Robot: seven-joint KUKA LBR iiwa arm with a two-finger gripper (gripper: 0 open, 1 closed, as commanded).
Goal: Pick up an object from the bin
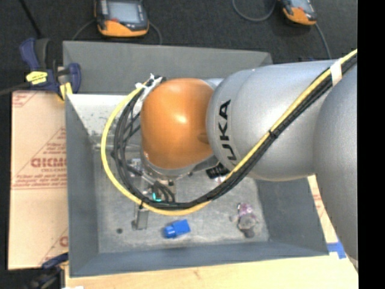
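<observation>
Grey metal bin (81,179), floor mostly bare. Far left of the floor, near the front wall: a small dark speck (119,230), too small to identify. Just right of it the gripper (142,220) is low over the floor at front-left, its grey tip close to or touching the metal; which of the two cannot be told. Whether it is released or clenched cannot be told either, as the wrist hides most of it from above, and nothing is seen in its grasp. A loop of yellow and black cables (108,155) curves round the wrist on the left side. Above the gripper sits the orange cover (174,122), rounded and glossy. Just beside the gripper, to its right, a small blue block (176,229) lies flat on the floor near the front wall, apart from the tip. Further right, well apart from the block, lies a small pale purple object (245,217), irregular in shape, kind unclear. The grey arm (271,125) crosses the bin from the right.
</observation>
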